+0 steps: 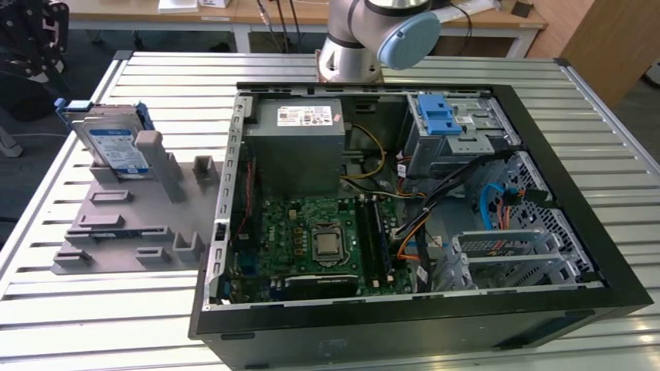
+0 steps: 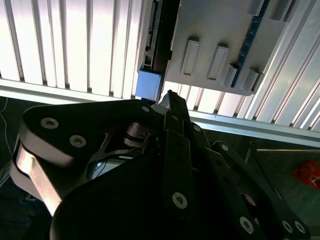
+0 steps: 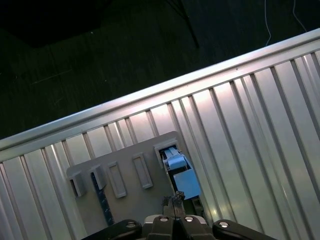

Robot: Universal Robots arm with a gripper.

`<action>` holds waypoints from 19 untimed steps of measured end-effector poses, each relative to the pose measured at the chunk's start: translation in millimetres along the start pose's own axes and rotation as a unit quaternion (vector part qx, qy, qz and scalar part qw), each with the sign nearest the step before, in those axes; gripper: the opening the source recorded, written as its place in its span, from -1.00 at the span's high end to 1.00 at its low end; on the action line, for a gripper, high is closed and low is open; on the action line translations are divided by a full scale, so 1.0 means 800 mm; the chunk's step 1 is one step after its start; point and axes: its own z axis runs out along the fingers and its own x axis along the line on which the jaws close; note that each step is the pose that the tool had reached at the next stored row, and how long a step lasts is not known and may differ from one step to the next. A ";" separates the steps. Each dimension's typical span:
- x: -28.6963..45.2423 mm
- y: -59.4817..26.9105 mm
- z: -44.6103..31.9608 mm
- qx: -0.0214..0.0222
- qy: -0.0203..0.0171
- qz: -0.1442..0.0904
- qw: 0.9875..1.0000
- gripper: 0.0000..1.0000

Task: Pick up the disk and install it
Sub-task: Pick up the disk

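Gripper [image 2: 169, 96], black, jointed linkage, closest thing in both wrist views: fingers pressed together at the tips, nothing held between them. One disk [image 2: 149, 84], silver with a blue plastic frame and a blue-and-white label: stands on its edge in a slot of the holder, directly beyond the closed fingertips and apart from them; in the first wrist view the disk [image 3: 186, 184] shows edge-on just past the tips, and in the exterior view it stands upright [image 1: 111, 147] at the far end of the holder. One holder [image 1: 124, 232], grey plastic with several raised slots and posts: spreads out mostly to one side of the fingertips, lying flat on the table. One table [image 1: 93, 325], slatted aluminium: carries everything, with its edge rail and dark floor [image 3: 100, 50] beyond the fingers. One computer case [image 1: 413, 325], black, side panel off: lies well away from the fingers, just beside the holder on the exterior view's right; inside are a green motherboard [image 1: 309, 232], a grey metal box [image 1: 299, 147] and a silver cage [image 1: 454, 127] with a blue latch. One arm [image 1: 356, 39]: base stands behind the case.
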 end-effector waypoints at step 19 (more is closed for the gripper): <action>-0.0006 -0.002 0.0054 0.000 0.000 0.000 1.000 0.79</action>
